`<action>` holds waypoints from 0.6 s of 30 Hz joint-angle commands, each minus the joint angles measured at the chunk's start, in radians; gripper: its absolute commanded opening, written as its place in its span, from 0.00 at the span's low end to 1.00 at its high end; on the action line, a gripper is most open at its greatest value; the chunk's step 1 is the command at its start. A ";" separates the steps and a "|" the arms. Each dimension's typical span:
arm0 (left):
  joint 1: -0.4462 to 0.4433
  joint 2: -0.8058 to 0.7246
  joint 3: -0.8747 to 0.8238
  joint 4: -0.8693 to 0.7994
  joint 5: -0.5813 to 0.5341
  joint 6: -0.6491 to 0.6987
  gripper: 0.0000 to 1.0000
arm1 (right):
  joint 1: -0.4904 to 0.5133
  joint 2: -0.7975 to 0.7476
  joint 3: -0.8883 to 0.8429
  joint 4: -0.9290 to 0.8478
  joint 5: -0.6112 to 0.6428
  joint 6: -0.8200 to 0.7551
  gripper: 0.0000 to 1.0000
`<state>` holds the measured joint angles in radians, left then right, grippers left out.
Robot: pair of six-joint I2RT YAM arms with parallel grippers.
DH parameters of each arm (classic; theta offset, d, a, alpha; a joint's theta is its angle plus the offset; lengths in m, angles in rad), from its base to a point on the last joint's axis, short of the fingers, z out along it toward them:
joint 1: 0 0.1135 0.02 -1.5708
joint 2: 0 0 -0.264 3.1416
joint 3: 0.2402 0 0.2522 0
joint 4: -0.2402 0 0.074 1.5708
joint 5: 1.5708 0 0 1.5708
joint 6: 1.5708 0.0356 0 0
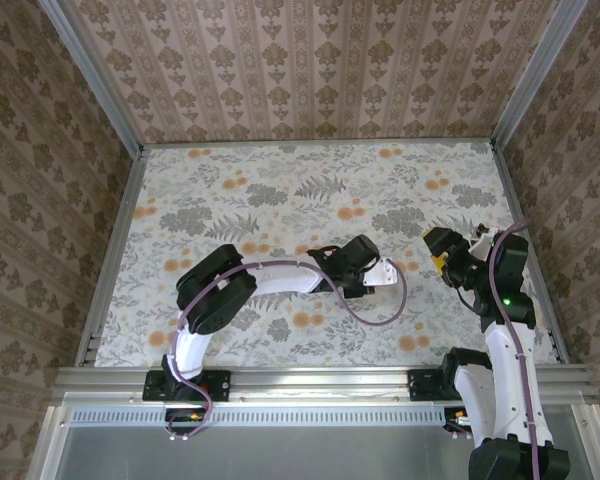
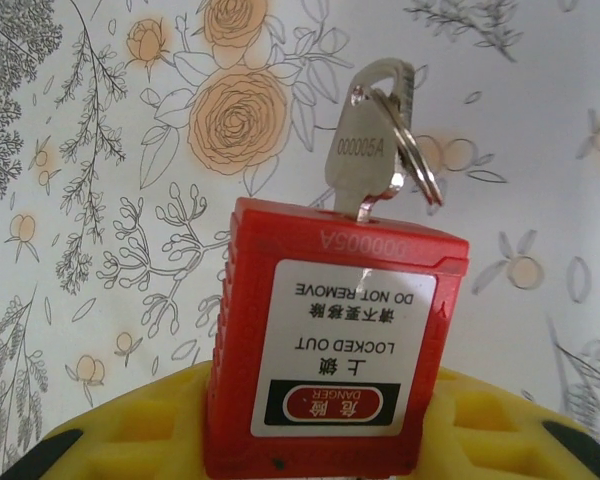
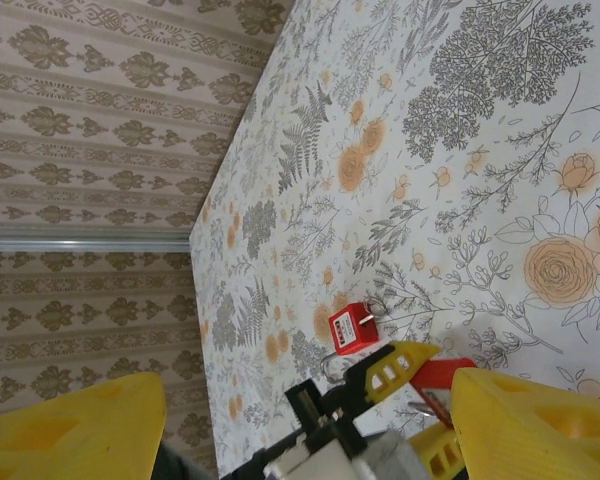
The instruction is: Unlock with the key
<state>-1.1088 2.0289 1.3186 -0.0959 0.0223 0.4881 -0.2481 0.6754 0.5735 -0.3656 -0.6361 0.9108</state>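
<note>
Padlock sits clamped in the left gripper above mid-table, key already in its keyway. Right gripper hovers nearby, jaws apart and empty. Turning the key apparently remains.

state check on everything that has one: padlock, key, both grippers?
padlock: held above the table, label toward the left wrist camera; shackle hidden, so locked or unlocked cannot be told.
key: inserted in the padlock's keyhole, key ring threaded through its head.
left gripper: shut on the padlock.
right gripper: open, empty, apart from the padlock.
</note>
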 commanded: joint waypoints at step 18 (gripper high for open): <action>0.069 0.152 0.248 -0.377 0.173 -0.013 0.27 | -0.003 -0.019 -0.029 0.037 -0.036 -0.003 0.74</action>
<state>-1.0569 2.1334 1.5013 -0.3321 0.1173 0.4881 -0.2481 0.6739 0.5465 -0.3470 -0.6403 0.9115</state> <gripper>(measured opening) 0.383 0.741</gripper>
